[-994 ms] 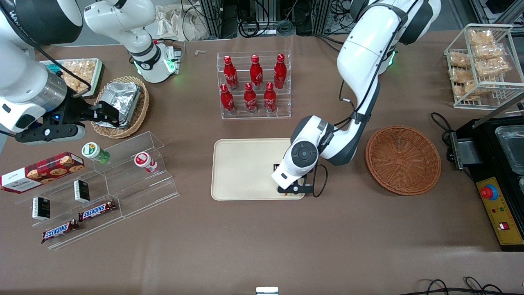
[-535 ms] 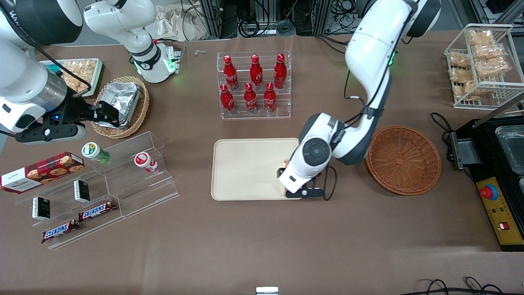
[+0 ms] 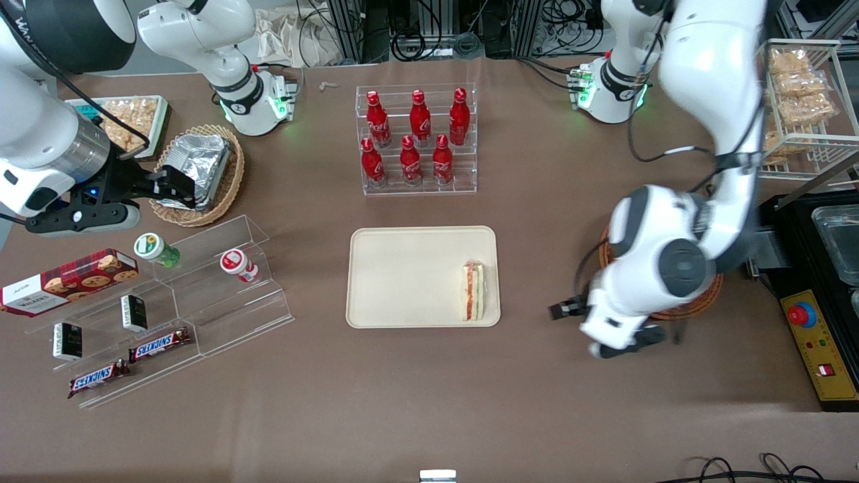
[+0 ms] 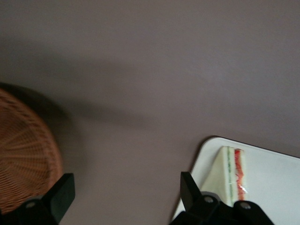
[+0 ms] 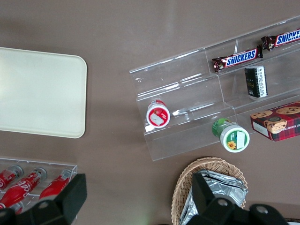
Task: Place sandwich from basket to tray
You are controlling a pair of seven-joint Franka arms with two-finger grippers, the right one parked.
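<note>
The sandwich [image 3: 473, 291] lies flat on the cream tray [image 3: 402, 275], at the tray's end toward the working arm, its red and green filling edge showing. In the left wrist view the sandwich [image 4: 229, 173] rests inside a rounded corner of the tray [image 4: 276, 183]. The reddish-brown basket [image 3: 713, 292] is mostly covered by the arm, and the stretch of basket [image 4: 23, 150] that shows holds nothing. My gripper [image 3: 606, 323] hangs over bare table between tray and basket. The gripper [image 4: 126, 197] is open, with only tabletop between its fingers.
A clear rack of red bottles [image 3: 417, 141] stands farther from the front camera than the tray. Stepped acrylic racks [image 3: 168, 302] and a tan wicker basket of foil packets [image 3: 201, 171] lie toward the parked arm's end. A wire snack rack [image 3: 792, 107] and black machine [image 3: 819, 322] flank the working arm.
The gripper let go of the sandwich on the tray, then rose and swung away toward the basket. The sandwich now lies uncovered on the tray.
</note>
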